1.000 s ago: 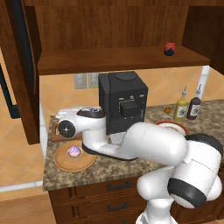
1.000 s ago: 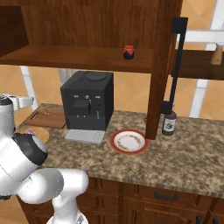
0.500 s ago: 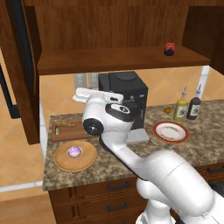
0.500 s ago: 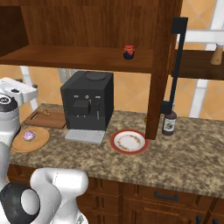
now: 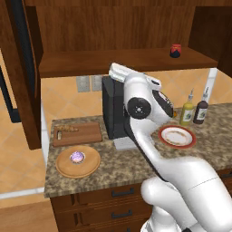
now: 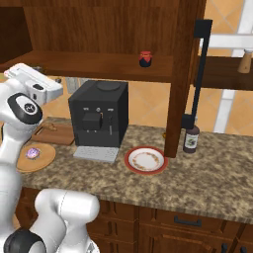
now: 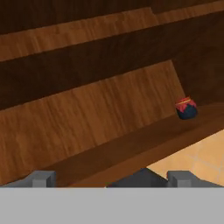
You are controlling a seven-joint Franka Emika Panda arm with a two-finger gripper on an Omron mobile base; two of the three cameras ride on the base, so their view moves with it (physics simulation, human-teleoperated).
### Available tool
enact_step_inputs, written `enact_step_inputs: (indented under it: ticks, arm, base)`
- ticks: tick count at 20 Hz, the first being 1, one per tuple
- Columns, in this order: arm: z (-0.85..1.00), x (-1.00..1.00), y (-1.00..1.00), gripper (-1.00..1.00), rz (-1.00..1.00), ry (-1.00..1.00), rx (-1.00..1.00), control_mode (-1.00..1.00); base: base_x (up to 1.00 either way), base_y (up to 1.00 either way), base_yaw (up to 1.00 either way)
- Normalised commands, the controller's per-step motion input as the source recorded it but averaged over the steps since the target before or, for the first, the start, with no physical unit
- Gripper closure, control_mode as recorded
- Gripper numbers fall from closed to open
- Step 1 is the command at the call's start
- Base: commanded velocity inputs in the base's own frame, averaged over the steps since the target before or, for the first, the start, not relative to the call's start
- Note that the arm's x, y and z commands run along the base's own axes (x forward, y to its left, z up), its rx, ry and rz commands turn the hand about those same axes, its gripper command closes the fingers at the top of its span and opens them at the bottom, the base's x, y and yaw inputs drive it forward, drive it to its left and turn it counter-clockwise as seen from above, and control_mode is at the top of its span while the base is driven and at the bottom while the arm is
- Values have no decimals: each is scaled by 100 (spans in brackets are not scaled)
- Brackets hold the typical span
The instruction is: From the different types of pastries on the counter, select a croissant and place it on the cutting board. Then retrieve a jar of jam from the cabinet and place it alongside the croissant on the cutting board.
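The croissant [image 5: 69, 129] lies on the brown cutting board [image 5: 79, 134] at the counter's back left. On the cabinet shelf [image 5: 113, 61] stands the dark-blue, red-lidded jar of jam [image 5: 175, 50], alone at its right end. My gripper [image 7: 111, 179] is open and empty, raised to shelf height above the coffee machine [image 5: 114, 113]. In the hand view the jar of jam [image 7: 187, 108] is small and far off to the upper right, and the fingertips [image 7: 43, 178] stand wide apart. The pink-purple cupcake [image 5: 77, 157] sits on a round light-wood board [image 5: 88, 167].
A red-rimmed plate [image 5: 177, 136] lies right of the coffee machine, with two bottles [image 5: 186, 113] behind it. A cabinet post [image 6: 180, 89] and a dark bottle [image 6: 190, 138] stand right of the plate. An open cabinet door [image 5: 20, 68] hangs at the left.
The arm has swung up and to the right, from low over the cutting board to shelf height. The gripper has stayed open and empty.
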Motion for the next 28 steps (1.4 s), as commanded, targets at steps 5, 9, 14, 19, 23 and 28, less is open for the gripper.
enact_step_inputs:
  ticks: [5, 9, 14, 19, 23, 28]
  arm:
    - [59, 0, -100, -100, 0, 22, 3, -100]
    - [70, 1, -100, -100, 0, 25, 0, -100]
    - [39, 17, -100, -100, 3, 31, -1, -100]
    - [3, 15, -34, -100, 9, 13, -8, -100]
    - [-11, 0, -4, -100, 1, 0, -7, -100]
    - [-50, 0, -2, -100, 2, 0, -39, -100]
  base:
    - [0, 0, 0]
    - [0, 0, 0]
    - [0, 0, 0]
    - [0, 0, 0]
    - [0, 0, 0]
    - [0, 0, 0]
